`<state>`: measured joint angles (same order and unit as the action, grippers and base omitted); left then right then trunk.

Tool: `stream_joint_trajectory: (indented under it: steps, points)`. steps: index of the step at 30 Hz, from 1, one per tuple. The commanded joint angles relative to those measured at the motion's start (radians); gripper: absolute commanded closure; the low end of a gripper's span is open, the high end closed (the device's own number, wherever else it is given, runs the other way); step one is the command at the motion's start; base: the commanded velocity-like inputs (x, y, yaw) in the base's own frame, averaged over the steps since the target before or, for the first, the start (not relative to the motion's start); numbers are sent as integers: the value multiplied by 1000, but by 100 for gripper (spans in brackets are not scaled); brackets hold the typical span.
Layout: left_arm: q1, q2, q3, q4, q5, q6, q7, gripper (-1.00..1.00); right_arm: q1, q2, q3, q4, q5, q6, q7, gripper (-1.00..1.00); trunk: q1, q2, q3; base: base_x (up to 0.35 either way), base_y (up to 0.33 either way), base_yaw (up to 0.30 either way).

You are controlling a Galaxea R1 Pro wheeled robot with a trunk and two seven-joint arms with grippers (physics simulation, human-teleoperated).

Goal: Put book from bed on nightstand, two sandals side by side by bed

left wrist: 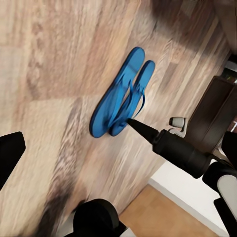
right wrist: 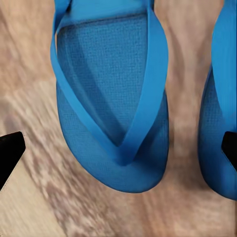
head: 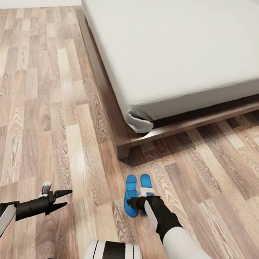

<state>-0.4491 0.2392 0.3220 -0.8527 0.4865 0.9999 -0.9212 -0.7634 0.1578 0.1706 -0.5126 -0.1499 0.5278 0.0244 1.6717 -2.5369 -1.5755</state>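
Both blue sandals [head: 137, 195] sit side by side on the wood floor [head: 39, 106], just near of the bed [head: 186, 59] corner. The right gripper [head: 133, 203] hangs low right over them, fingers spread and holding nothing. The left gripper [head: 61, 200] is off to the left, jaws parted, empty too.
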Motion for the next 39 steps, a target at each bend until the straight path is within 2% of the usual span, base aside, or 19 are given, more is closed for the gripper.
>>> stream_joint_trajectory:
  steps: [1,12,20,26,31,39]
  points:
    - [0,1,2,1,-4,3,-4,-100,0,-2,4,-1,-11,4,-1,-100,-1,0,3,0,0,0]
    - [0,-1,-1,5,-4,2,1,-100,1,-10,-8,-12,-14,9,21,-100,-6,3,46,0,0,0]
    - [0,-3,-2,6,-5,1,5,-100,1,-21,-32,-17,-13,8,126,-100,-9,4,77,0,0,0]
    - [0,-3,-4,6,-5,0,7,-100,1,-50,-78,-18,-12,0,229,-100,-12,6,100,0,0,0]
    - [0,-3,-4,7,-5,0,9,-100,1,-78,-99,-17,-11,-5,297,-100,-14,7,119,0,0,0]
    - [0,-3,-4,10,-6,-1,16,-100,5,-173,-110,-4,-16,-10,422,-100,-18,9,150,0,0,0]
